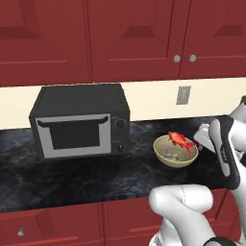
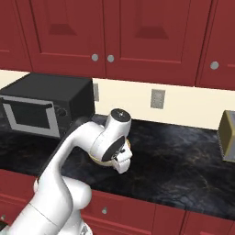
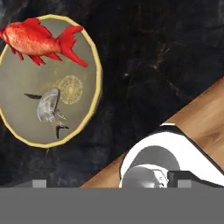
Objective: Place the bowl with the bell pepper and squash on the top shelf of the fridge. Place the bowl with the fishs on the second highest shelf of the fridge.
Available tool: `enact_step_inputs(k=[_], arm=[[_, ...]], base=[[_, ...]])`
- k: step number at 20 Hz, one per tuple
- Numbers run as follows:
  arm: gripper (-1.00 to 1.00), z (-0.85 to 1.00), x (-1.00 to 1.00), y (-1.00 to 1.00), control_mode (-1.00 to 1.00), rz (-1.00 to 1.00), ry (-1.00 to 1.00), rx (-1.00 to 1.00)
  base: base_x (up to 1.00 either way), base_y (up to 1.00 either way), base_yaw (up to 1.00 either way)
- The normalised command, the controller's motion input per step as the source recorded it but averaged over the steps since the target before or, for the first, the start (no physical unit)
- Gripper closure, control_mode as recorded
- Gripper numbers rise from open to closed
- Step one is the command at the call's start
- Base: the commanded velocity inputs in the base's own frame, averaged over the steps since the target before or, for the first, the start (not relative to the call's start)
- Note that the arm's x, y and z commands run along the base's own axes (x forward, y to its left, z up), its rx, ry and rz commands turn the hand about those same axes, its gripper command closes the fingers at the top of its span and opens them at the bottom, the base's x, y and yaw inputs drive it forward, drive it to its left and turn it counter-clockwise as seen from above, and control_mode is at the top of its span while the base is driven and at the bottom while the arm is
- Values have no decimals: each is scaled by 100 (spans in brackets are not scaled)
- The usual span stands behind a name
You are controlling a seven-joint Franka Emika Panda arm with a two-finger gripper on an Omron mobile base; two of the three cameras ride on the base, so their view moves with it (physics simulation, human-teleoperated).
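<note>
The cream-tan bowl (image 1: 176,152) sits on the dark marbled counter (image 1: 72,173), a little right of the black microwave (image 1: 79,121) with a strip of bare stone between them. Inside it, the red-orange fish (image 1: 180,140) lies up against the far rim, its tail poking just above the edge, and the grey fish (image 1: 171,153) rests low on the bowl's floor. From the hand camera the bowl (image 3: 94,74) is seen from straight above, off to the upper left, with the red fish (image 3: 37,40) across the rim's top part and the grey fish (image 3: 48,107) near the centre, the two apart from each other.

The gripper (image 1: 205,137) hangs just beside the bowl's right side, close to the rim; I cannot make out whether it touches it. The fingers show at the bottom edge of the hand camera's picture, far apart, so I can tell they are spread. In the right base camera the arm's wrist covers most of the bowl, leaving only a sliver of tan rim (image 2: 95,159).

In front of the bowl there is open counter up to the front edge, with red drawer fronts (image 1: 57,226) below. To the right the stone runs on bare as far as a toaster (image 2: 228,136) at the picture's edge. Red wall cupboards (image 1: 134,38) hang overhead, well above the bowl, and a wall socket (image 1: 183,95) sits on the cream backsplash behind it.
</note>
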Motion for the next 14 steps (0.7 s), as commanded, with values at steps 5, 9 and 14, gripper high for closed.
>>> enact_step_inputs(k=[5, 9, 14], arm=[[-100, -59, 92, 0, -100, -2, 7, 0], [-100, -73, 38, 0, -100, 0, 18, 0], [-100, -37, 61, -15, -100, -4, 5, 0]], base=[[0, 0, 0], [0, 0, 0], [0, 0, 0]])
